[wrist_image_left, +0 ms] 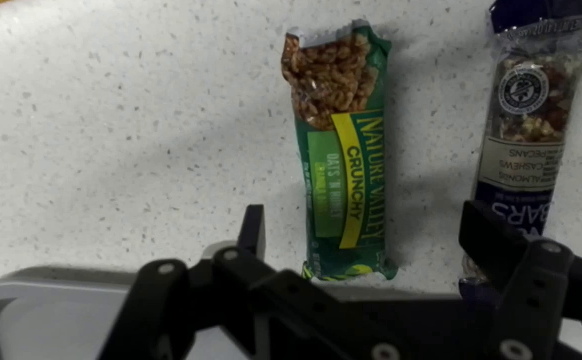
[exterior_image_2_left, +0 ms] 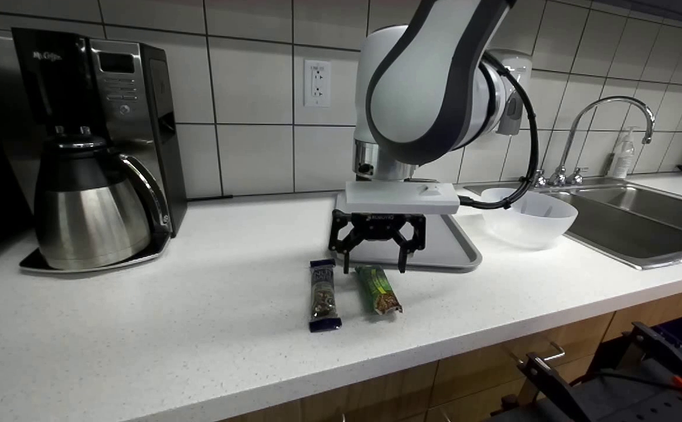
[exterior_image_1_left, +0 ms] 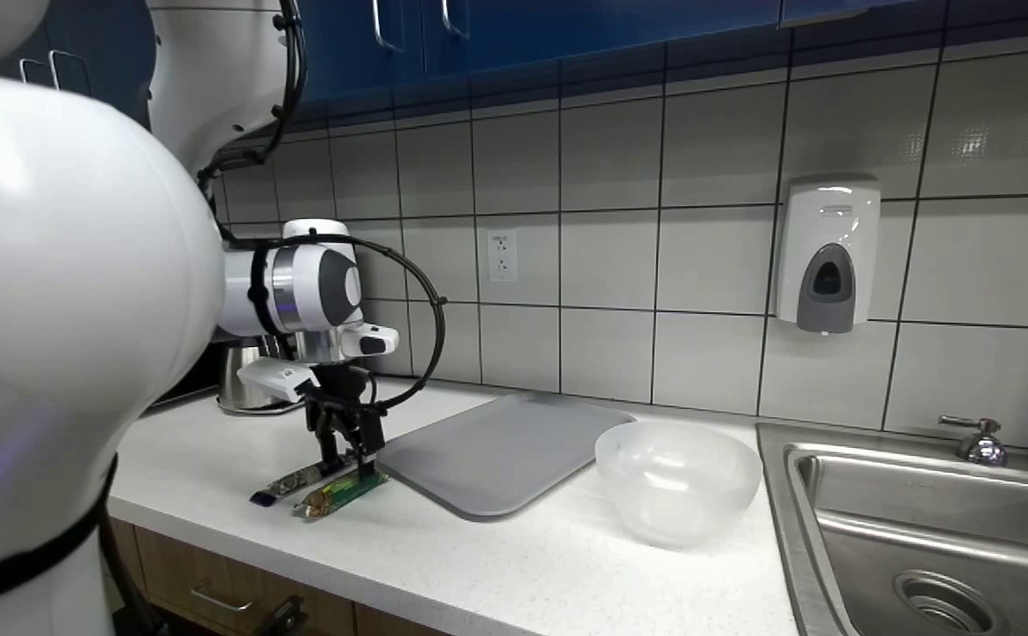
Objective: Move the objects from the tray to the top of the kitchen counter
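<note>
Granola bar and nut bar lie on the counter, off the tray, the first with one end at the gap of the spread gripper, the second just to the gripper's side, so the transfer looks done, perhaps only backing away left.

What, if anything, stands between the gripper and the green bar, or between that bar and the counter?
Nothing visible does. The gripper is open, and in the wrist view the green bar shows uncovered within its span. That bar already lies on the counter. The dark bar lies beside it, apart.
</note>
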Controlling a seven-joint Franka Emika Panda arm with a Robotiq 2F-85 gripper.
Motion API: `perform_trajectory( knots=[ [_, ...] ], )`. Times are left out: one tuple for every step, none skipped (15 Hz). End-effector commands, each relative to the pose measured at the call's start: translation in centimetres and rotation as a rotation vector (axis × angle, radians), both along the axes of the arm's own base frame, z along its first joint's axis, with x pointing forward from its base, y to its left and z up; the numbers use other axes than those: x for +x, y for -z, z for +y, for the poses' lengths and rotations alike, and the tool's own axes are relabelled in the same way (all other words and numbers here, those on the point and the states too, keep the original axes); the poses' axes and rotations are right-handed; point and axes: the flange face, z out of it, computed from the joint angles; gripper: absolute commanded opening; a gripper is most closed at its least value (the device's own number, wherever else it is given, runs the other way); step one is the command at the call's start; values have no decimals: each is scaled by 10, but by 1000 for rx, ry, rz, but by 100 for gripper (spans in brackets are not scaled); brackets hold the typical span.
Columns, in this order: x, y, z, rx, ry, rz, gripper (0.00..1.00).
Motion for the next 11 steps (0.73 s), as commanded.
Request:
perform_trajectory(
  knots=[
    [0,-21,-3,31,18,-39,100],
    [0,-25,-3,38,19,-46,100],
    [0,-29,-3,42,21,-53,100],
    [0,-33,-3,45,19,-61,100],
    [0,-36,-3,47,18,-67,100],
    [6,-22,1,29,18,-44,100],
    [6,-25,2,32,18,-50,100],
    [6,-28,1,33,18,-53,100],
    [6,-29,1,34,18,-55,100],
    [6,-29,1,34,18,-55,100],
    [5,-29,1,33,18,-54,100]
  ],
)
